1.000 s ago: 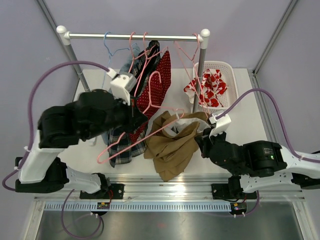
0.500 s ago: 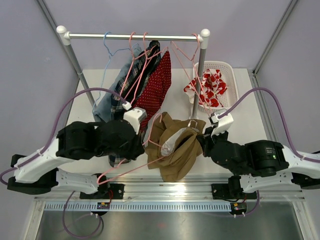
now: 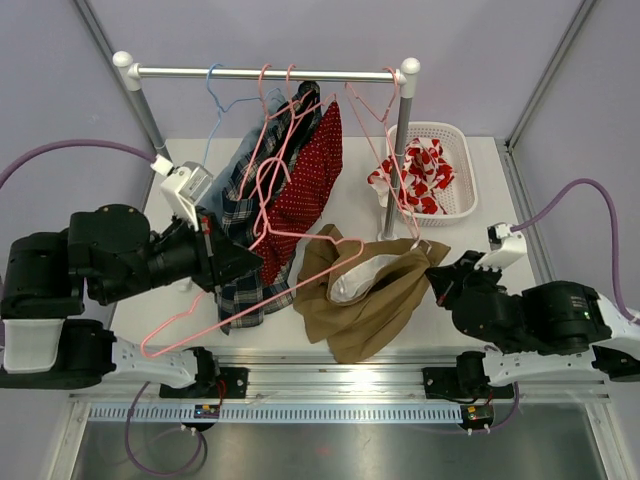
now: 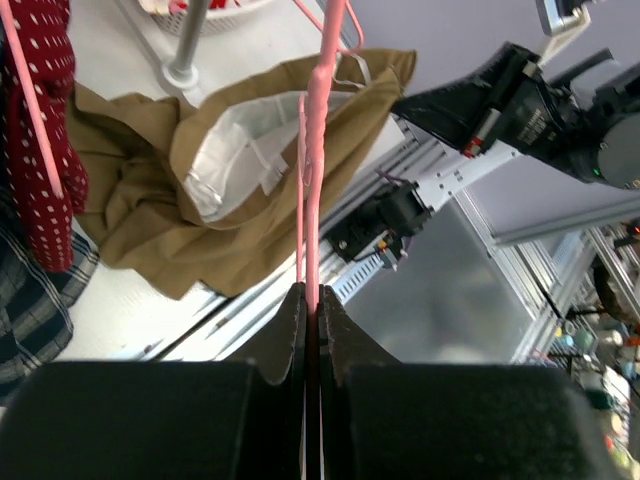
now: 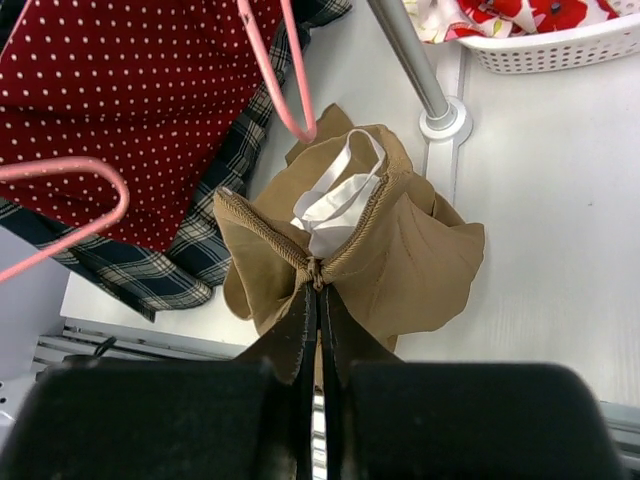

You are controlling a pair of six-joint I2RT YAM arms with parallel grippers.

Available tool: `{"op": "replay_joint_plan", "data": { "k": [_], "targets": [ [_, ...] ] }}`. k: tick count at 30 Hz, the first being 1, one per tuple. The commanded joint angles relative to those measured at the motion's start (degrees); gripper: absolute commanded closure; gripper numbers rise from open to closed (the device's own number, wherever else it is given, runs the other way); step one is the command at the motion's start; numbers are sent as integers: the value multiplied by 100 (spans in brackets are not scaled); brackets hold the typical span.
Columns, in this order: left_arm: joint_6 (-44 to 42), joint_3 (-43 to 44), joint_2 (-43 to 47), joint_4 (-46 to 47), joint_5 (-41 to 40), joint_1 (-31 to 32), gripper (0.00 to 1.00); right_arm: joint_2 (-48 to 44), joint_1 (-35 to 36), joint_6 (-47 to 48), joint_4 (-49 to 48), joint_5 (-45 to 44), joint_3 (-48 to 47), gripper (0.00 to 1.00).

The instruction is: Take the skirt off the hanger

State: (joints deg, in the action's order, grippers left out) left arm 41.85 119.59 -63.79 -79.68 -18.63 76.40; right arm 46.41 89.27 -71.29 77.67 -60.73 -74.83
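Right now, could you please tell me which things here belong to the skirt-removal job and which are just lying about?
Job in hand:
tan skirt, pinched by the right gripper
pink hanger, clamped in the left gripper

Lying about:
red dotted garment
plaid garment
blue hanger
clothes rail
white basket

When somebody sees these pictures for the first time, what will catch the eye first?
A tan skirt sits bunched near the middle of the table, its waistband pinched by the shut right gripper. The shut left gripper holds a pink hanger that slants over the skirt. Behind, a red dotted garment hangs on the rail.
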Motion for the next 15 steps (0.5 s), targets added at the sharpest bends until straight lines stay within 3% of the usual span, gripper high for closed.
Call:
{"op": "replay_joint_plan", "data": {
  "k": [1,2,6,10,13,14,15],
  "targets": [
    [-334,432,-642,-795,-815,15,100,8,-24,-396,1515,-729,-399,100],
    [-509,660,-757,-725,-896,24,100,104,-24,-82,1210,-921,-836,100],
    [-993,1144,-1144,-259,-1081,24,100,333,-15,2796,-39,-1423,-1963,100],
    [-1231,1374,-1478,-250,-1353,24,100,667,-24,4295,-751,-2047,-3106,100],
    [-1363,1068,-1382,-31,-1371,-28,100,615,-15,6953,-3135,-2522,-3144,100],
    [-1415,979,-1251,127,-1362,-37,100,406,-7,9093,-5545,-2505,-2682,100],
    [-1425,857,-1189,198,-1362,-64,100,282,-15,10141,-6918,-2401,-2390,100]
  ]
}}
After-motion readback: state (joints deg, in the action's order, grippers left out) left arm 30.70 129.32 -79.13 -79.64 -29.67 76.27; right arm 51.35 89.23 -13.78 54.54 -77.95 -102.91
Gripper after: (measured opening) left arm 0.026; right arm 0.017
